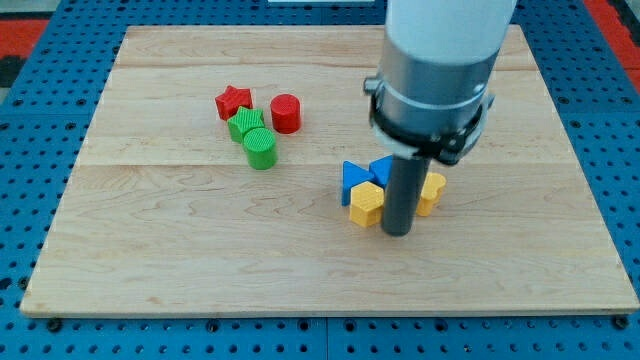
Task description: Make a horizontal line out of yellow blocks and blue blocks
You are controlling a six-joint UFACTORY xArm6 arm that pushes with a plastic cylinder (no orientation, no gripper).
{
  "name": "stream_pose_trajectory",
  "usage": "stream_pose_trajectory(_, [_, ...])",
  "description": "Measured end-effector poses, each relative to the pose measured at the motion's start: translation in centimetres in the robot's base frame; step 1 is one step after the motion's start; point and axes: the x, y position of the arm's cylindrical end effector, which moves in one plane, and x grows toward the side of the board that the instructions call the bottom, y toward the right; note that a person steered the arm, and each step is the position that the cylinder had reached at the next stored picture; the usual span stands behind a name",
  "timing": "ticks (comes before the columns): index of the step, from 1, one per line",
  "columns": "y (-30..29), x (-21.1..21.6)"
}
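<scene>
My tip (398, 233) rests on the board between two yellow blocks. A yellow hexagon block (366, 204) lies just to its left and a yellow block (431, 192), partly hidden by the rod, lies just to its right. A blue triangle block (354, 177) sits above the yellow hexagon. A second blue block (381, 168) sits beside it, mostly hidden behind the rod. All of these blocks are bunched close together right of the board's middle.
A red star block (233, 101), a red cylinder (286, 113), a green star block (245, 125) and a green cylinder (260, 148) are clustered at the upper left. The wooden board (150, 240) lies on a blue pegboard.
</scene>
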Motion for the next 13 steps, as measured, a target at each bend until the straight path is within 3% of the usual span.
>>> stream_pose_trajectory(3, [-9.7, -2.2])
stream_pose_trajectory(4, [-9.7, -4.7])
stream_pose_trajectory(7, [-8.4, -3.6])
stream_pose_trajectory(8, [-7.0, -1.9])
stream_pose_trajectory(9, [-6.7, -4.0])
stream_pose_trajectory(11, [-2.6, -4.0])
stream_pose_trajectory(12, [-1.3, -0.7])
stream_pose_trajectory(13, [6.9, -0.5])
